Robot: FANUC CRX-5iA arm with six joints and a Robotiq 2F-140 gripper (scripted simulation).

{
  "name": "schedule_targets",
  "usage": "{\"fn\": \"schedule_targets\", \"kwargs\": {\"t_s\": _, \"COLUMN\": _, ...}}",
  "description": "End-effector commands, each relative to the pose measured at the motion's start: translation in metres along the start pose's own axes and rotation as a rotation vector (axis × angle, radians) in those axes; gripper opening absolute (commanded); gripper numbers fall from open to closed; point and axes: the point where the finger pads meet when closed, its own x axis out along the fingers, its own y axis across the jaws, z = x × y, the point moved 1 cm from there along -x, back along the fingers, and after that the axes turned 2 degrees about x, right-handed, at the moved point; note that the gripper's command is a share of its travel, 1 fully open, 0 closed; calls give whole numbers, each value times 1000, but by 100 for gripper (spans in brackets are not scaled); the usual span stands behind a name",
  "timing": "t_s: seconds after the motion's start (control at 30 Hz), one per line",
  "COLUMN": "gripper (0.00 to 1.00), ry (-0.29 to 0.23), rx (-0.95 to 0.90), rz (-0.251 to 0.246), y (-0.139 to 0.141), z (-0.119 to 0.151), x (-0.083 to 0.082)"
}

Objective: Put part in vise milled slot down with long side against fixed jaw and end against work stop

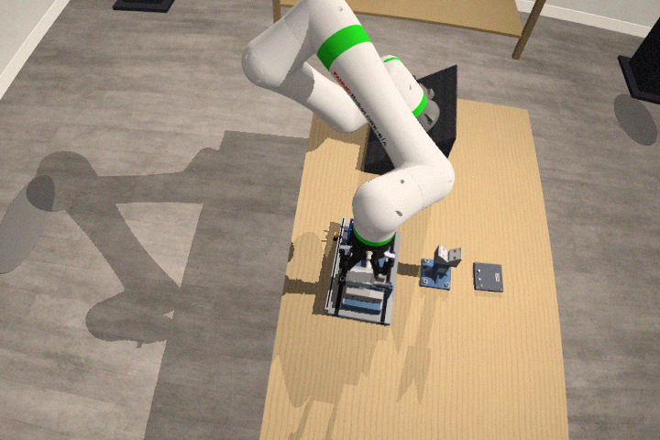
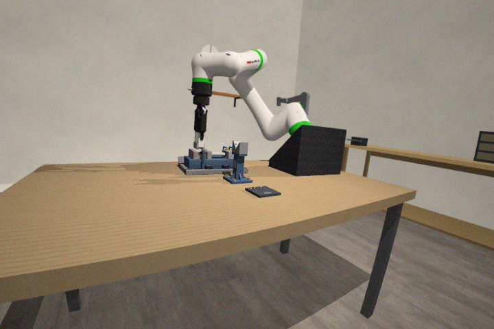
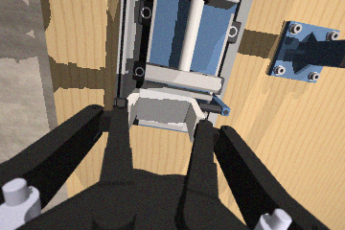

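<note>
V-block stands beside vise; gap between.

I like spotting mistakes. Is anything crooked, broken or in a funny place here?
Nothing looks broken or spilled. The gripper is shut on the grey part, holding it over one end of the vise. The infeed plate has no part on it, and the V-block stands upright.

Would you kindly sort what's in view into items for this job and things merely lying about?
Job:
- part, held in the claw
- vise
- V-block
- infeed plate

Lying about:
- black pedestal
- side bench
</note>
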Motion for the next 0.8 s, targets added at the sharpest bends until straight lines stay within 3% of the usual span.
{"fn": "schedule_targets", "kwargs": {"t_s": 0.0, "gripper": 0, "ry": 0, "rx": 0, "rz": 0, "y": 0, "z": 0, "x": 0}}
{"fn": "schedule_targets", "kwargs": {"t_s": 0.77, "gripper": 0, "ry": 0, "rx": 0, "rz": 0, "y": 0, "z": 0, "x": 6}}
